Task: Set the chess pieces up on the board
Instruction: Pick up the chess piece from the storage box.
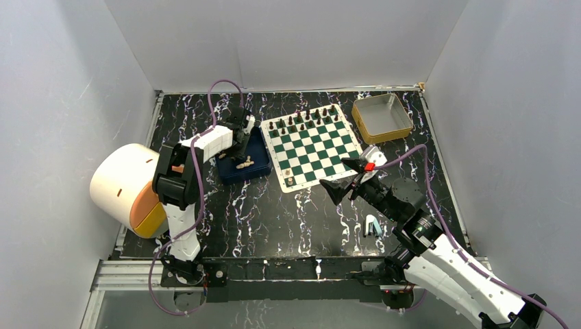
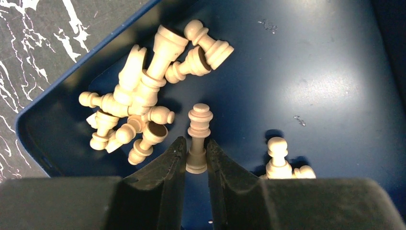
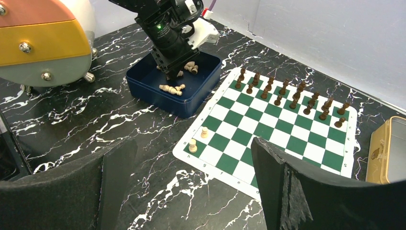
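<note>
My left gripper (image 2: 195,143) reaches down into the blue tray (image 2: 330,72). Its jaws are shut on the lower stem of a cream chess piece (image 2: 200,120), touching it on both sides. A pile of cream chess pieces (image 2: 139,96) lies tipped over to its left, and two cream pieces lie to its right. The green and white board (image 1: 312,147) holds two cream pieces (image 3: 192,145) at its near left corner. Dark pieces (image 3: 287,96) fill its two far rows. My right gripper (image 1: 334,173) hovers open and empty over the board's near edge.
A yellow-rimmed tin (image 1: 381,116) sits right of the board's far corner. A large round cream and orange device (image 1: 127,188) stands at the left edge of the black marbled table. A small pale object (image 1: 372,226) lies beside the right arm.
</note>
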`<state>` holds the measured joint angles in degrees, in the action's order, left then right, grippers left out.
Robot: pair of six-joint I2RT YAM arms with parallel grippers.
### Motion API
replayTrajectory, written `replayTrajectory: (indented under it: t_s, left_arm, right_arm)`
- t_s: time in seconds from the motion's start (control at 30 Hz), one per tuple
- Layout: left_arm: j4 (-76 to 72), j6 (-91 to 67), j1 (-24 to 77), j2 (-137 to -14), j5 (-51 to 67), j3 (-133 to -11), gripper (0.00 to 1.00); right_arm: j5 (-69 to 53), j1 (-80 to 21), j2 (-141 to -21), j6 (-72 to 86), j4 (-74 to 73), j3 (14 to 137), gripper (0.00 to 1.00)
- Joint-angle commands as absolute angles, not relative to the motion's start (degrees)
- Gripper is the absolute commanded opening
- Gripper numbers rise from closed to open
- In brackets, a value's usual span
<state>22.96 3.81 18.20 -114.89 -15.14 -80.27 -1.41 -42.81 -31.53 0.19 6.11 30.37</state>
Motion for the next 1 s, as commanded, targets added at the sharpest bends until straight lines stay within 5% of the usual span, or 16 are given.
replayTrajectory:
  t_s: [0.0, 0.7, 0.97]
  left_arm:
    - [25.90, 3.60, 17.83, -114.85, -11.27, -81.55, 0.18]
    - [18.75, -1.48, 17.92, -96.07, 3.89, -75.66, 0.08]
    - [3.20, -4.79, 17.93, -82.56, 20.94, -63.74, 0.08]
  right_arm:
    - [-0.34, -42.74, -30.41, 0.09, 9.16, 31.63, 0.99]
    - [15.47, -42.76, -47.67, 27.29, -6.39, 46.74, 0.99]
    - [6.03, -42.25, -61.67, 31.42, -12.73, 56.85, 0.99]
